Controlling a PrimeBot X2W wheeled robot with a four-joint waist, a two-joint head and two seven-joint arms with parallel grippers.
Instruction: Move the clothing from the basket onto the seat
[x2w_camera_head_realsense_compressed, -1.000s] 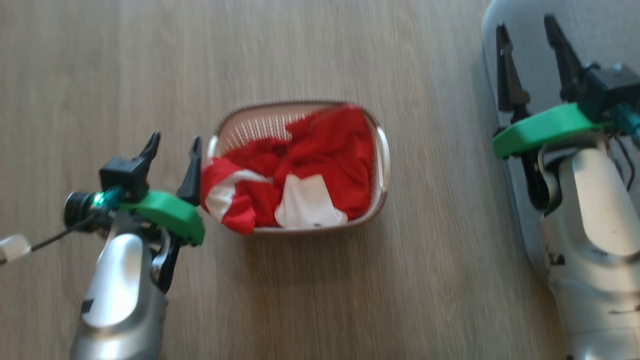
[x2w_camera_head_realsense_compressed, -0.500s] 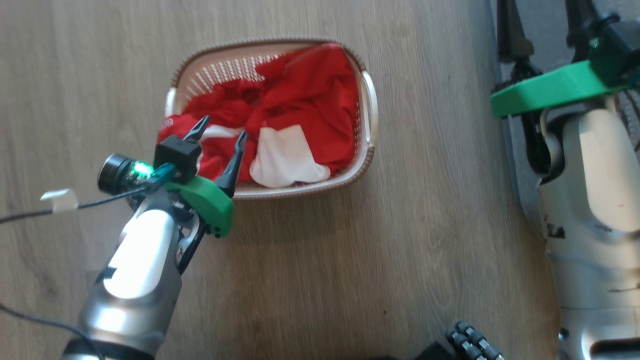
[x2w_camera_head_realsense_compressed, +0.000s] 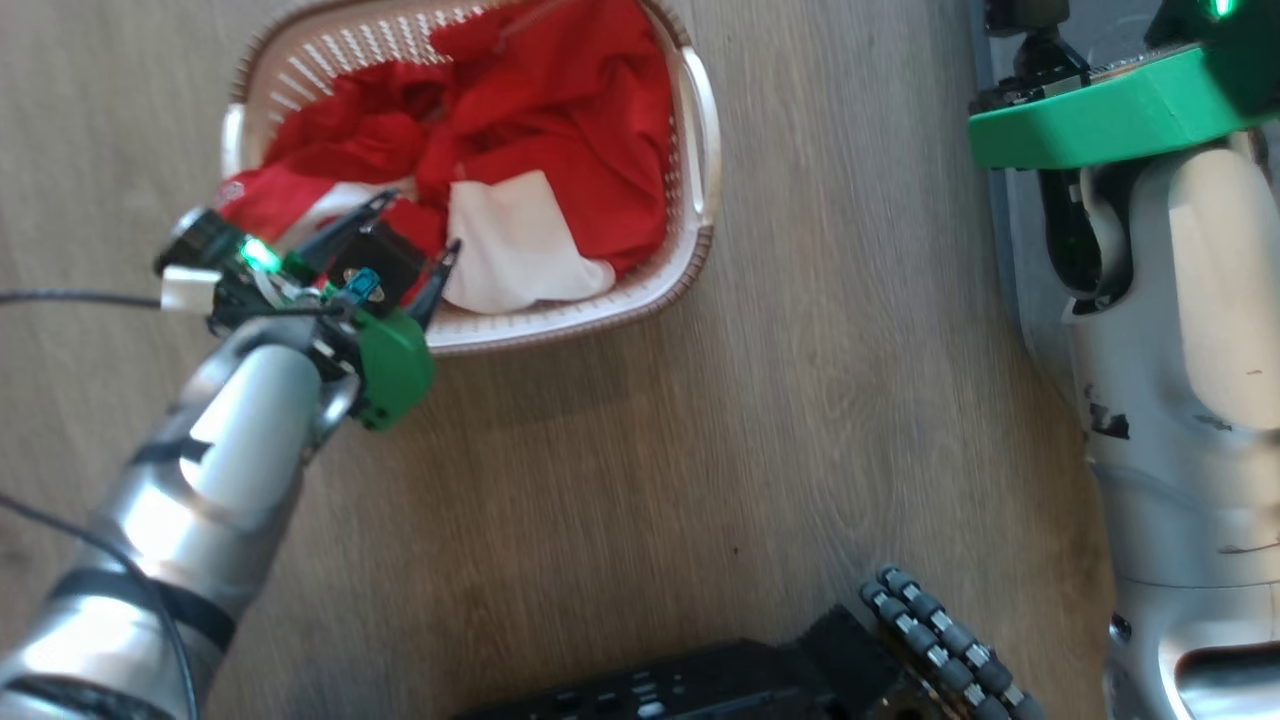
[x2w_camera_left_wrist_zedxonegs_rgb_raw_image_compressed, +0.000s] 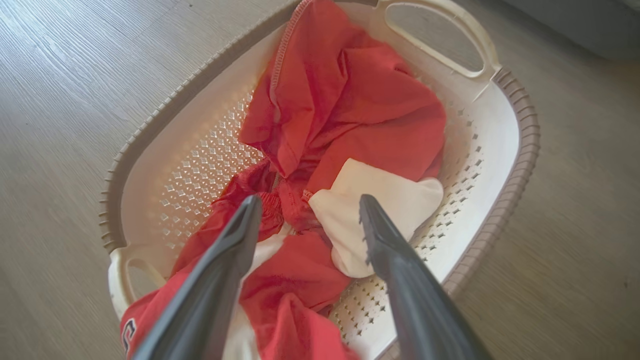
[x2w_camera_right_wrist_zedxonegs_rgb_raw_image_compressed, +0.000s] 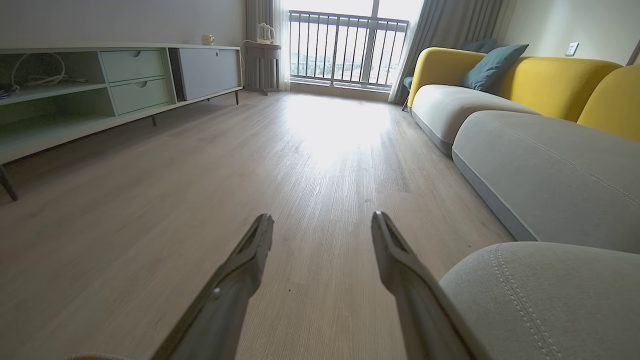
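Your left jaws stand wide open and hold nothing — they hang over the end of the basket (x2w_camera_head_realsense_compressed: 700, 120) nearest your left arm, pointing down into it. Just beyond their dark fingertips (x2w_camera_left_wrist_zedxonegs_rgb_raw_image_compressed: 250, 207) lies the clothing (x2w_camera_left_wrist_zedxonegs_rgb_raw_image_compressed: 350, 100): a rumpled heap of red fabric, with a white panel under the tip on the wrist view's right and a red fold under the tip on its left. Whether the tips touch the cloth, you cannot tell. Nearly all the clothing lies inside the basket; one red-and-white corner spills over the rim by the handle closest to the jaws, and it carries a dark character outlined in white. The basket rests on the wooden floor (x2w_camera_head_realsense_compressed: 700, 450).

Your right jaws are spread just as wide and are empty too, well apart from the basket, pointing out low along the floor. The seat (x2w_camera_right_wrist_zedxonegs_rgb_raw_image_compressed: 545, 300) — a grey cushion with a rounded corner and double stitching — lies just beside their right-hand tip. More grey cushions stretch beyond it, backed by yellow backrests (x2w_camera_right_wrist_zedxonegs_rgb_raw_image_compressed: 550, 80).
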